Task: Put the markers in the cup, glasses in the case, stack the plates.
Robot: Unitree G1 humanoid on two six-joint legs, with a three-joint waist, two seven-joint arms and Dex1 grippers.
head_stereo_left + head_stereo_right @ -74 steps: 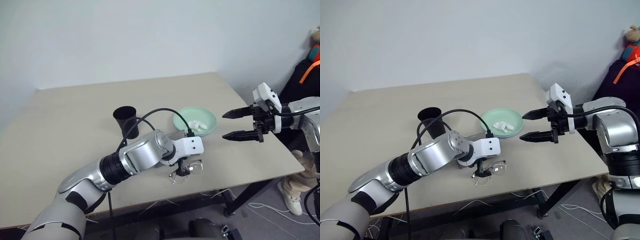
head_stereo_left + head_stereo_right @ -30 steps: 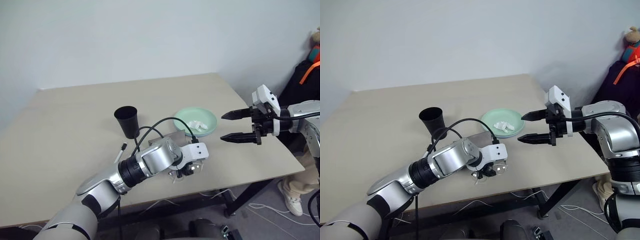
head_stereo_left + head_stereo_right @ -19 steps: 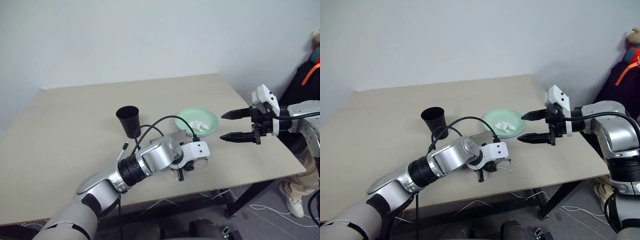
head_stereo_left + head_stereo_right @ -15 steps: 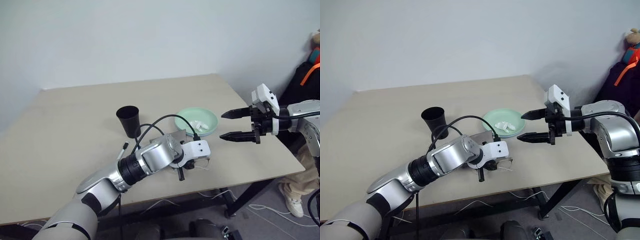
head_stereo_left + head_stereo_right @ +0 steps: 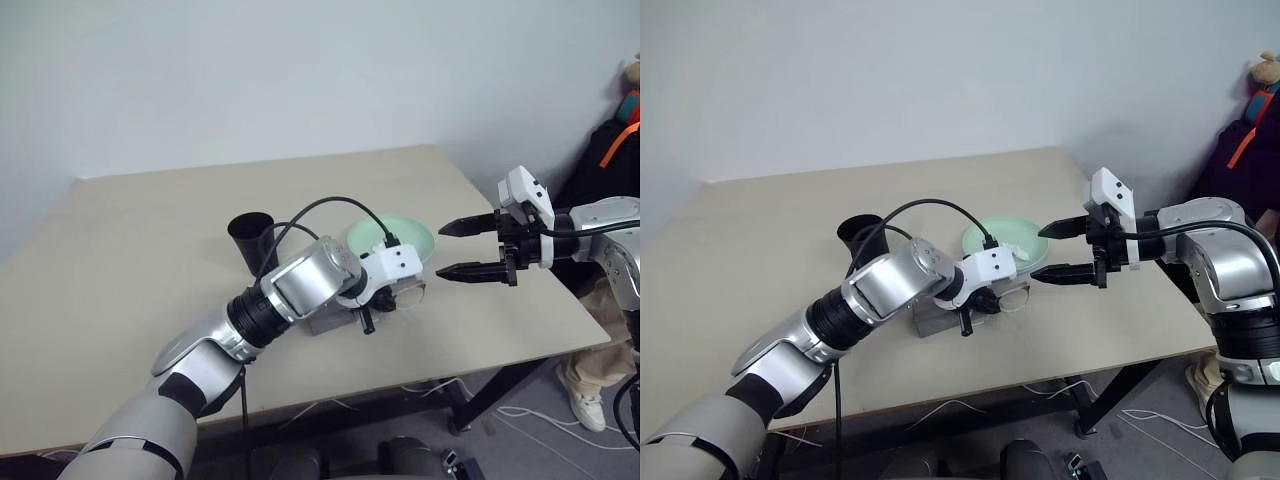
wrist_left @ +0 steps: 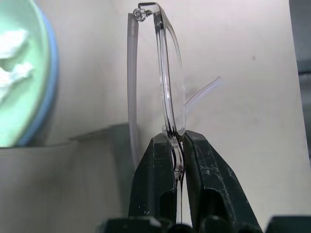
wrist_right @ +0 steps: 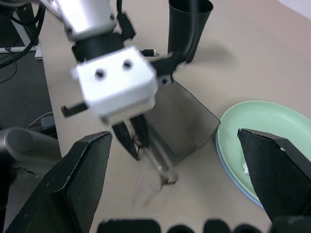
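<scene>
A plain beige table (image 5: 150, 240) carries everything. The black cup (image 5: 250, 240) stands upright near the middle of the surface. Just beside it, toward the right edge, the mint green plate (image 5: 410, 240) sits stacked on the light blue plate (image 6: 51, 73), whose rim shows beneath it; only the blue one touches the surface. Between the cup and the plates, a little nearer the front edge, the grey case (image 7: 182, 121) rests open with its lid raised. The far half of the surface is bare
</scene>
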